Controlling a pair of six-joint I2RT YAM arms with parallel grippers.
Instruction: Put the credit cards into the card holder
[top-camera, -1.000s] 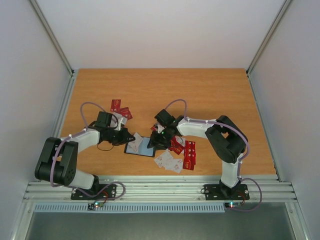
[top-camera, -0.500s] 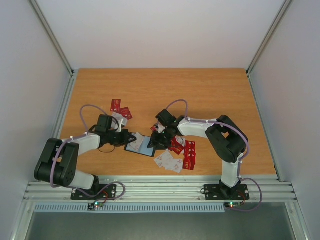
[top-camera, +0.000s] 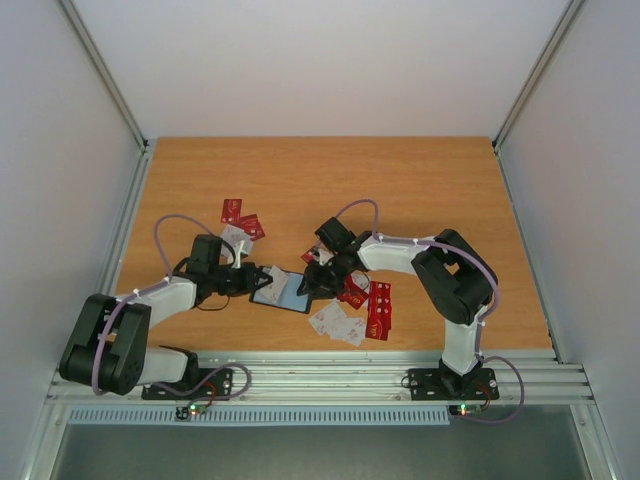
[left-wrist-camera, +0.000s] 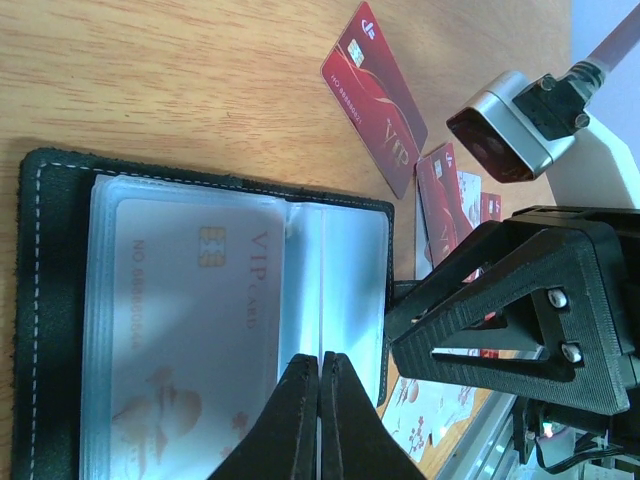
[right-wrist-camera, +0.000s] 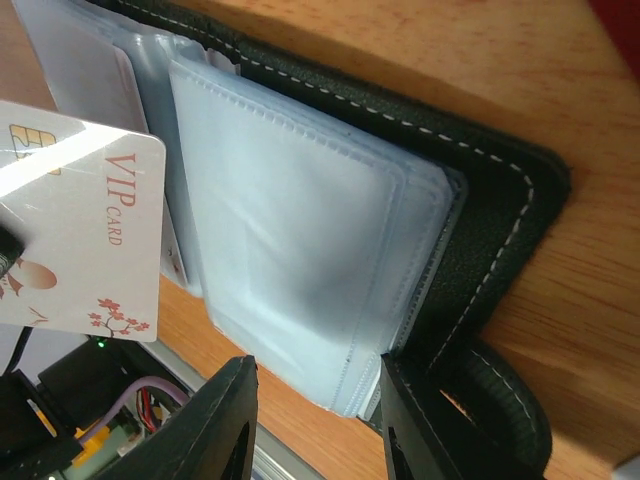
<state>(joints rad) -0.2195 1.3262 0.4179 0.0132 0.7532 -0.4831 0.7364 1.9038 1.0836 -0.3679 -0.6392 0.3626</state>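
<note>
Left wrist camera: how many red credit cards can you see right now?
3. One bright red rectangular card lies alone, upper middle; a second red card sits lower right of it; a third red card shows only a sliver just beyond. Others may be hidden.

"VIP CARD": white card (right-wrist-camera: 80, 230) | "VIP": red card (left-wrist-camera: 375, 100) | "VIP CARD": sleeved card (left-wrist-camera: 190, 340)
</note>
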